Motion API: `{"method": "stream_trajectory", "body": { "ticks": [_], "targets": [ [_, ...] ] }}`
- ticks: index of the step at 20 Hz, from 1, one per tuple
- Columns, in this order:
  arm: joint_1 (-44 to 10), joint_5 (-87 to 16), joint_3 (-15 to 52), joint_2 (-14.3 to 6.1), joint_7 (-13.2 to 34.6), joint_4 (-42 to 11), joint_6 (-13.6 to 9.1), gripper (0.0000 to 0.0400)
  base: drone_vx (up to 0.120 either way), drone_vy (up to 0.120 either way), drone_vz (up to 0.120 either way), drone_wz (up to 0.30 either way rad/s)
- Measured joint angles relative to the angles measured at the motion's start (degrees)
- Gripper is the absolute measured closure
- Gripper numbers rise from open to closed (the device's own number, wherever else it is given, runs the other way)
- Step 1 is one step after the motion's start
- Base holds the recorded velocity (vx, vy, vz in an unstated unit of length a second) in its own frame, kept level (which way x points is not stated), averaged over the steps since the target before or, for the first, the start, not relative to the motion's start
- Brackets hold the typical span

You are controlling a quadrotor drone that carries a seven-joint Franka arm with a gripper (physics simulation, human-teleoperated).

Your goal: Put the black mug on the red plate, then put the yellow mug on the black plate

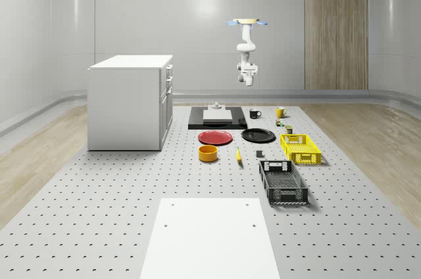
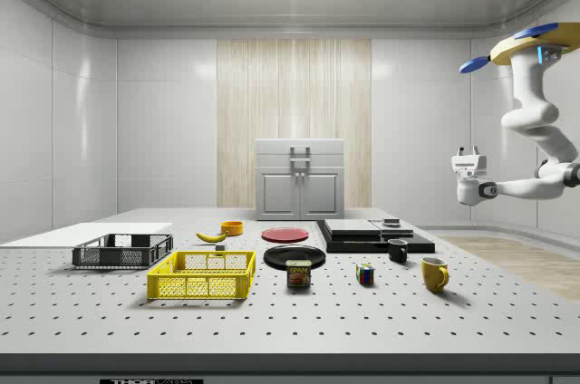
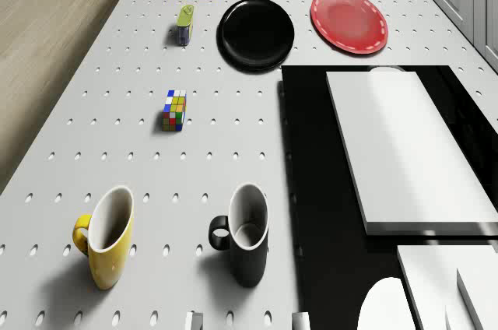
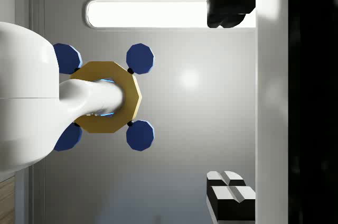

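The black mug [image 1: 254, 114] [image 3: 247, 235] stands upright on the table beside a black slab. A little apart from it is the yellow mug [image 1: 279, 112] [image 3: 107, 236], on the side away from the slab. Nearer the table's middle lie the red plate [image 1: 216, 137] [image 3: 348, 20] and the black plate [image 1: 258, 135] [image 3: 255, 33], side by side and bare. The drone [image 1: 247, 23] [image 2: 530, 44] hovers high just beyond the table's far end, past the mugs. My gripper [image 2: 467, 151] [image 4: 232, 102] hangs well above the table, turned upward toward the drone, open and holding nothing.
A white cabinet [image 1: 128, 101] stands at the whole-scene view's left. The black slab [image 1: 217, 118] carries white blocks. A Rubik's cube [image 3: 174, 110] and a can [image 3: 184, 25] lie between mugs and plates. Farther on are a yellow crate [image 1: 300, 148], black crate [image 1: 283, 182], yellow bowl [image 1: 208, 153] and banana [image 1: 238, 154].
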Motion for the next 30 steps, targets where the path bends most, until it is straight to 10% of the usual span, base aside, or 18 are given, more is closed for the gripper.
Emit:
{"method": "stream_trajectory", "body": {
  "ticks": [13, 30],
  "targets": [
    [-0.3, 0.1, 0.2, 4.0, -0.1, 14.2, -9.6, 0.0, 0.049, -0.015, 0.0, 0.0],
    [-0.4, 0.1, 0.3, 4.8, -0.2, 16.9, -10.8, 0.0, 0.115, -0.016, 0.0, 0.0]
  ]
}}
